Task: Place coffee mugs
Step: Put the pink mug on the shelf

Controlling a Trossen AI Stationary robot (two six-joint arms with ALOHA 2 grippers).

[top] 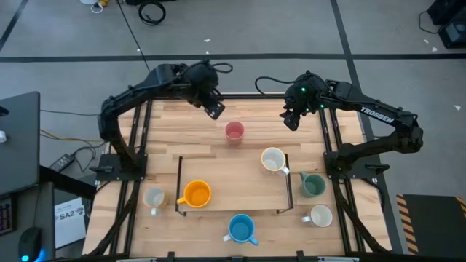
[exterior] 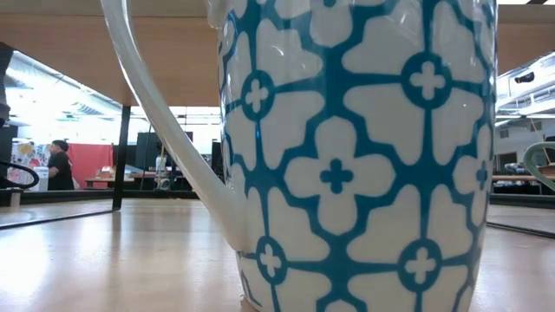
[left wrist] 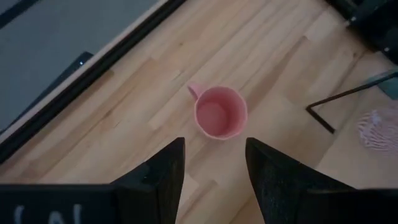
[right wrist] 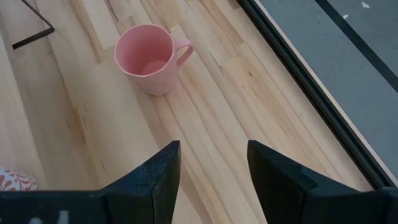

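Pale wooden planks form the table (top: 167, 138), with a black wire-frame rack (top: 180, 185) across its middle. Both arms hover over the far edge. The left gripper (top: 214, 110) hangs just beside the pink mug (top: 234, 131), fingers part open and empty, pointing down toward it. The right gripper (top: 291, 121) waits farther along the same edge, fingers also part open and empty. The orange mug (top: 196, 193) sits on the rack's raised wooden shelf, a cream mug (top: 273, 160) at its far corner. The blue mug (top: 241, 228), dark green mug (top: 313, 185) and two more pale mugs stand outside it. The pink mug looks to be the next pick: the left gripper would need to drop and close on its rim.
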